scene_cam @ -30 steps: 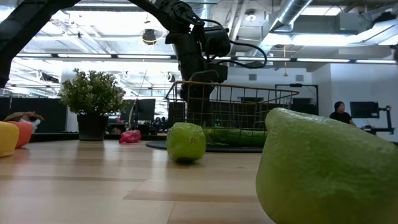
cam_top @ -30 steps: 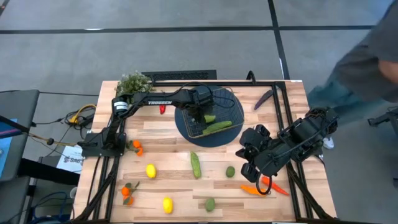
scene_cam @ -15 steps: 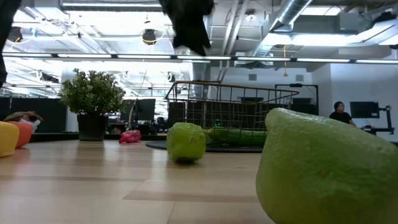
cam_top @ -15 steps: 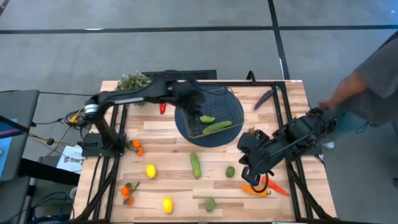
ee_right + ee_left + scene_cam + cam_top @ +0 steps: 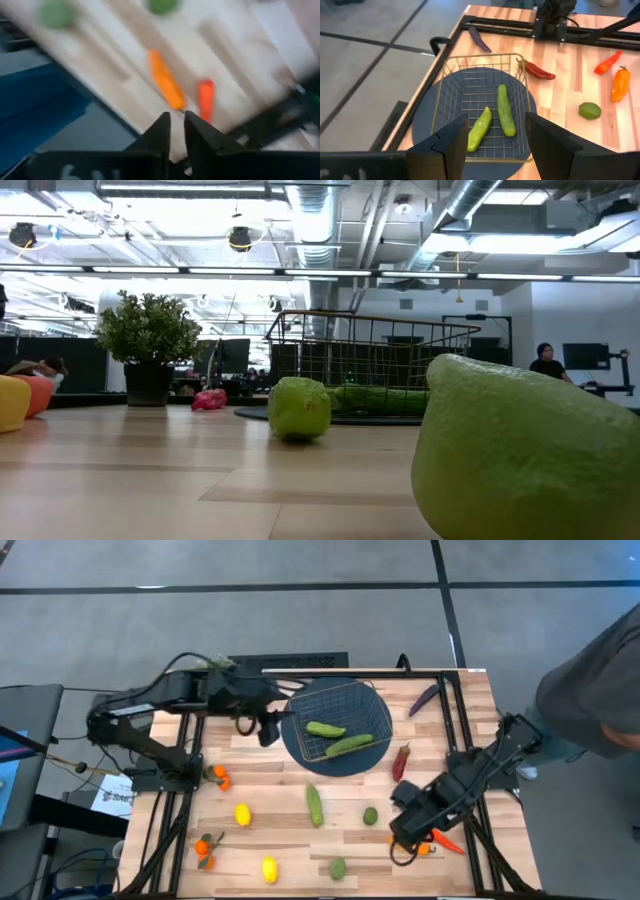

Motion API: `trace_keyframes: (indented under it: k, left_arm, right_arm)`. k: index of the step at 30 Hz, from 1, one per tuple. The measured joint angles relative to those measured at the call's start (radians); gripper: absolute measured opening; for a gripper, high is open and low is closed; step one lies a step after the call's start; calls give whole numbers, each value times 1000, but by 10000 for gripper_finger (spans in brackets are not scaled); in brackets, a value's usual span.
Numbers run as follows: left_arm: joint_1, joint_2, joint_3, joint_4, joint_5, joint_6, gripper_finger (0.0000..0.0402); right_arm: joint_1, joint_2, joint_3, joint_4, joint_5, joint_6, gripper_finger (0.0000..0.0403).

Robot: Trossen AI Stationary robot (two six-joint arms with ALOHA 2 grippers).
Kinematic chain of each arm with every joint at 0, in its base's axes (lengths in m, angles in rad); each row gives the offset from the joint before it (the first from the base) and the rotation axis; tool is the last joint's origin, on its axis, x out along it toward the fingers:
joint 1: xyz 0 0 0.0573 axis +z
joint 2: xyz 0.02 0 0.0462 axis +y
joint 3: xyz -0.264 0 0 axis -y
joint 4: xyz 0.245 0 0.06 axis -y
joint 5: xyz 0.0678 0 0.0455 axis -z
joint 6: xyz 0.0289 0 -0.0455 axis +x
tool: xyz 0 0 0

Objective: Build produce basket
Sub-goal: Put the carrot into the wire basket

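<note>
The wire basket (image 5: 337, 716) sits on a round dark mat (image 5: 300, 750) at the table's far middle, with two green cucumbers (image 5: 503, 110) (image 5: 479, 129) lying in it. My left gripper (image 5: 496, 120) hangs open and empty in the air left of the basket (image 5: 482, 65), also seen from above (image 5: 268, 729). My right gripper (image 5: 404, 836) points down near the table's near right corner, over an orange pepper (image 5: 165, 82) and a red-orange pepper (image 5: 206, 100). A narrow gap shows between its fingers (image 5: 177, 125), with nothing in it.
Loose on the table: a cucumber (image 5: 315, 805), limes (image 5: 370, 816) (image 5: 338, 868), lemons (image 5: 242, 814) (image 5: 269, 869), small oranges (image 5: 207, 850) (image 5: 218, 776), a red pepper (image 5: 401, 762), a purple eggplant (image 5: 423, 698). A leafy plant (image 5: 148, 330) stands far left. A person stands at the right.
My left gripper has risen out of the basket and drawn back toward the table's left edge, tipping up; it leaves the low view. Both cucumbers stay in the basket. My right gripper has turned to point down and sunk toward the near edge, over the orange pepper.
</note>
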Motion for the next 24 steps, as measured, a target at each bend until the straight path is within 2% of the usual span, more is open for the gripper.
trace_keyframes:
  k: [8, 12, 16, 24]
  left_arm:
    - [-27, -30, 0, -94, -72, -64, 181]
    - [-27, -30, 0, -110, -74, -79, 181]
    - [-27, -30, 0, -109, -73, -92, 181]
    - [-27, -30, 0, -108, -73, -126, 181]
  right_arm:
    - [99, -137, -289, 20, -1, 270, 172]
    - [150, -176, -393, 134, 1, 340, 200]
    - [202, -189, -487, 244, 8, 379, 211]
    - [272, -181, -641, 424, 7, 435, 207]
